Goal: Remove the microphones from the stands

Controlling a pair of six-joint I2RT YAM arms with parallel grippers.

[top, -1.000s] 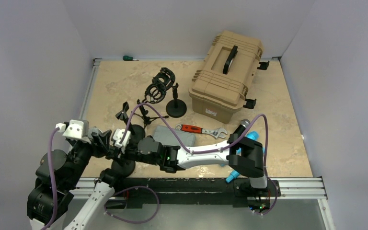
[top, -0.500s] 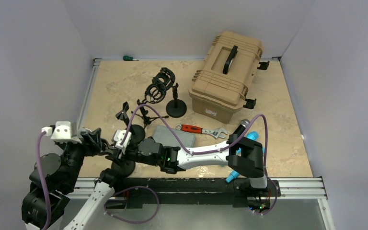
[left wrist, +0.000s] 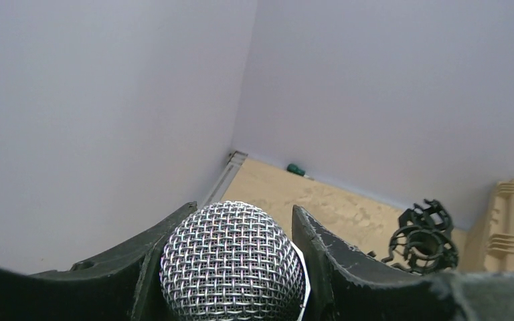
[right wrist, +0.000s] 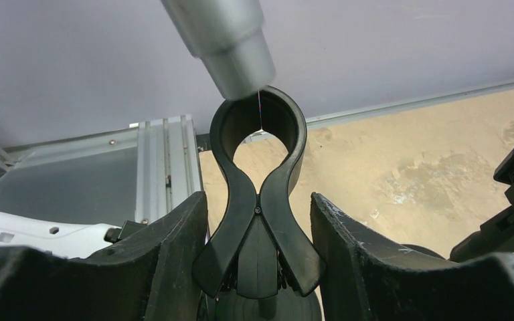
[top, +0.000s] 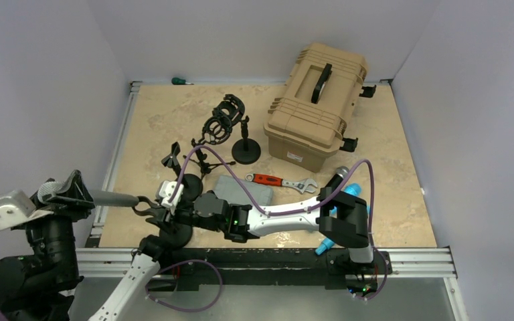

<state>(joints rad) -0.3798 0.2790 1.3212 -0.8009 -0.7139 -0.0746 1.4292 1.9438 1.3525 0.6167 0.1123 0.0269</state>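
In the top view the microphone [top: 110,198] lies level beyond the table's left edge, held by its mesh head in my left gripper [top: 60,190]. The left wrist view shows that gripper [left wrist: 241,210] shut on the mesh head [left wrist: 233,264]. The microphone's tail end [right wrist: 231,43] hangs just outside the ring of the stand's black clip [right wrist: 260,194]. My right gripper [right wrist: 260,200] brackets the clip's two spread wings, its fingers against them. In the top view this gripper [top: 148,207] is over the stand's round base [top: 174,234] near the front left.
A tan toolbox [top: 318,107] stands at the back right. A shock-mount stand [top: 224,120], a small tripod [top: 201,157], a grey case [top: 243,190] and a red-handled wrench [top: 281,181] lie mid-table. Another microphone [top: 338,177] and a blue tool [top: 348,194] lie at the right.
My left arm swung left and drew the microphone out of the clip's ring. The right jaws opened much wider around the clip's wings.
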